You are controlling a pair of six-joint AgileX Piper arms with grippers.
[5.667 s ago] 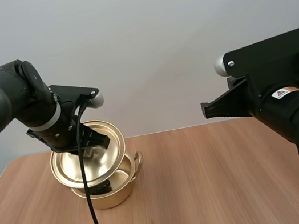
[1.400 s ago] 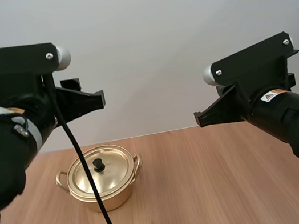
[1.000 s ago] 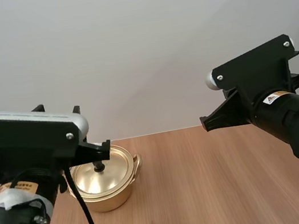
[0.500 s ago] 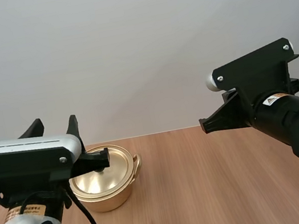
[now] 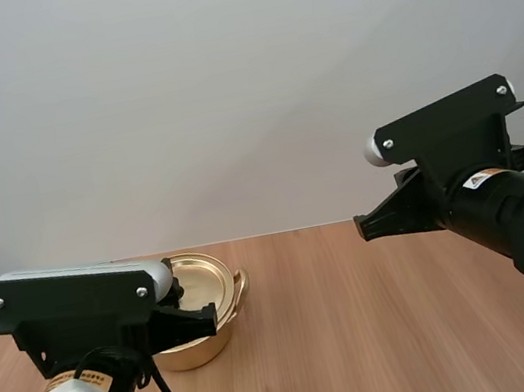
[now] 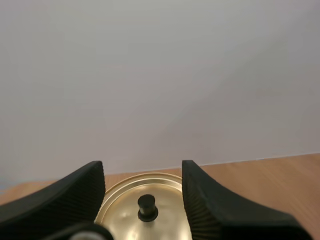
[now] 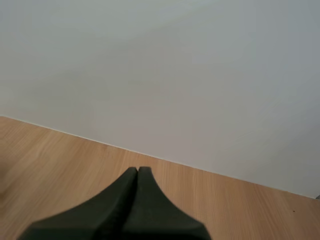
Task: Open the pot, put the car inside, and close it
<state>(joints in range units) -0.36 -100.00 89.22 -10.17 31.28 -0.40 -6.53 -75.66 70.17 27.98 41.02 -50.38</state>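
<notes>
A gold pot (image 5: 209, 327) stands on the wooden table (image 5: 369, 340) at the left, with its gold lid (image 6: 135, 215) on it and a black knob (image 6: 146, 206) in the lid's middle. My left gripper (image 6: 142, 172) is open, drawn back from the pot, and the knob shows beyond the gap between its fingers (image 6: 210, 205). In the high view my left arm (image 5: 84, 339) hides most of the pot. My right gripper (image 7: 137, 172) is shut on nothing, its fingers together as one dark wedge above bare table, far to the right of the pot.
My right arm (image 5: 476, 199) hangs over the table's right side. A plain grey wall rises behind the table's far edge (image 7: 150, 156).
The lid, held tilted over the pot 5.7 s ago, now sits on it. My left arm has let go and pulled back and up toward the camera. My right arm barely moved.
</notes>
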